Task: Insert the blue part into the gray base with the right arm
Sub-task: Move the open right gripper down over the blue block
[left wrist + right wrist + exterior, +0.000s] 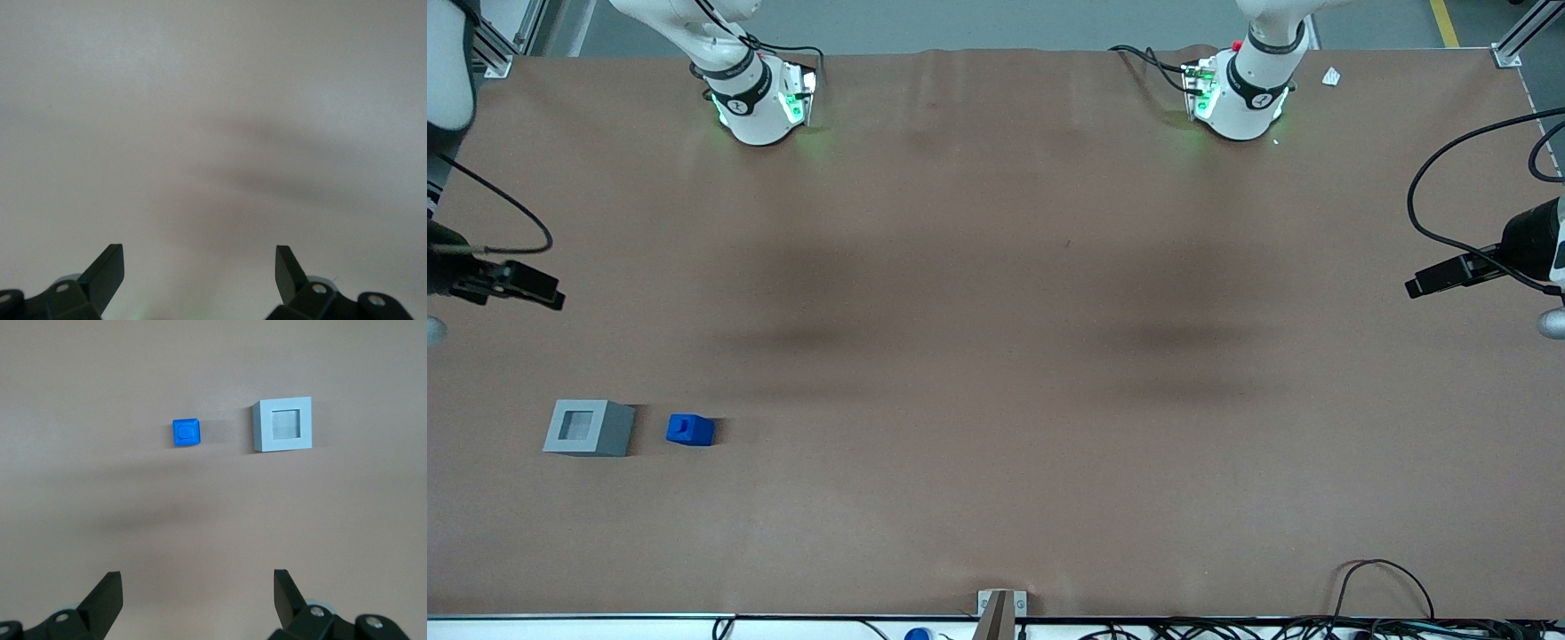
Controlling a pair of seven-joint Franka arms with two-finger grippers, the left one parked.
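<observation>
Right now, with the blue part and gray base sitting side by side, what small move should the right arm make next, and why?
Probably bring the gripper over the blue part and lower toward it. Its fingers are open and hold nothing, the part sits on the table apart from the gray base, and the base's recess is empty.

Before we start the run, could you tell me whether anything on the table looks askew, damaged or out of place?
Nothing stands out. The blue part sits flat on the table beside the gray base, apart from it, and the base's recess is empty. The right arm's gripper hangs open above the table, holding nothing.
</observation>
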